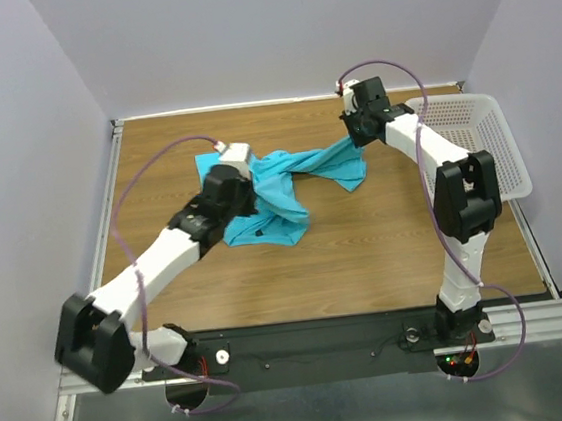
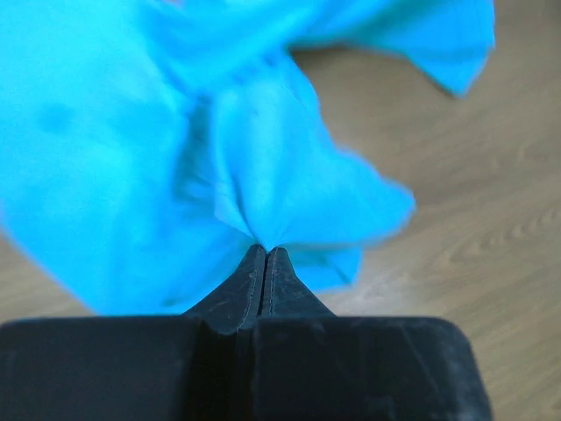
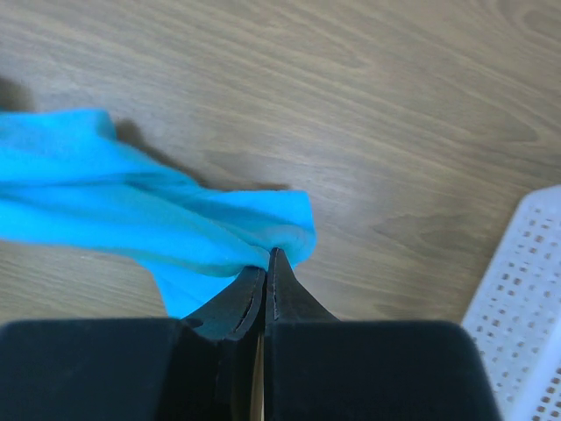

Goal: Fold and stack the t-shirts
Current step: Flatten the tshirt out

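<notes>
A turquoise-blue t-shirt (image 1: 282, 198) hangs crumpled between my two grippers above the middle of the wooden table, its lower part resting on the wood. My left gripper (image 1: 250, 179) is shut on a bunched fold of the t-shirt (image 2: 263, 184) at its left side; the jaws are pressed together with cloth at the tips (image 2: 266, 249). My right gripper (image 1: 354, 140) is shut on an edge of the t-shirt (image 3: 158, 219) at its right end, with cloth wrapped over the tips (image 3: 267, 256) and pulled into a stretched band.
A white plastic mesh basket (image 1: 475, 140) stands at the right edge of the table, beside the right arm; its corner shows in the right wrist view (image 3: 526, 307). Bare wooden table (image 1: 366, 252) lies in front of the shirt.
</notes>
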You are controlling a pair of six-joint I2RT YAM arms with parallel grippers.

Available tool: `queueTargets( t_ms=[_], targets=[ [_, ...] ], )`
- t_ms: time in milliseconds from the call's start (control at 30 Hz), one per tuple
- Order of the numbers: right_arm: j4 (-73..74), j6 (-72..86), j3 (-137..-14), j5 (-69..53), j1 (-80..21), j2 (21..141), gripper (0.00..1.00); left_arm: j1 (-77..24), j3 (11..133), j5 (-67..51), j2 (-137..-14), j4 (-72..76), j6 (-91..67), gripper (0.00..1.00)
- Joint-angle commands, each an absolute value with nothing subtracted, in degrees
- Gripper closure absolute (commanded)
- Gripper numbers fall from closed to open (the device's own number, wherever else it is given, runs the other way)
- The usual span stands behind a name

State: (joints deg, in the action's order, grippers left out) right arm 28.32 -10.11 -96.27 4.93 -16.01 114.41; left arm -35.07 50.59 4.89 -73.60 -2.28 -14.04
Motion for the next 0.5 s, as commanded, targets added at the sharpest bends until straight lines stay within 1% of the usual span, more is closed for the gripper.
queueTargets(
  t_ms=[0, 133, 200, 300, 333, 367, 400, 467],
  targets=[
    [26.98, -10.2, -98.17, 4.05, -13.54, 109.25, 1.0, -24.92, 55.71, 12.57, -63.05, -14.66, -4.15, 1.0],
    [26.98, -9.67, -98.09, 2.38, -12.13, 108.64, 0.99, -18.74, 56.42, 10.21, -56.97, -14.42, 2.71, 1.0],
    [26.98, -9.49, -97.47, 1.41, -11.95, 108.28, 1.0, -18.28, 56.34, 7.75, -55.9, -13.71, 5.09, 1.0],
    [26.81, -8.97, -96.24, 1.06, -11.6, 107.67, 1.0, -18.28, 56.69, 0.29, -53.88, -12.31, 7.03, 1.0],
    [26.72, -8.79, -96.07, 1.05, -11.34, 107.75, 0.99, -18.28, 56.52, -8.7, -51.79, -11.61, 7.73, 1.0],
    [26.46, -8.62, -95.89, 1.05, -11.25, 107.93, 1.0, -18.28, 55.3, -13.31, -50.38, -8.47, 7.82, 1.0],
    [26.28, -8.09, -95.8, 0.88, -11.16, 108.19, 1.0, -18.28, 54.41, -25.28, -47.4, -6.44, 8.0, 1.0],
    [26.1, -7.47, -96.33, 0.44, -11.07, 109.15, 0.99, -18.28, 52.31, -37.39, -45.1, -0.46, 7.31, 1.0]
  ],
)
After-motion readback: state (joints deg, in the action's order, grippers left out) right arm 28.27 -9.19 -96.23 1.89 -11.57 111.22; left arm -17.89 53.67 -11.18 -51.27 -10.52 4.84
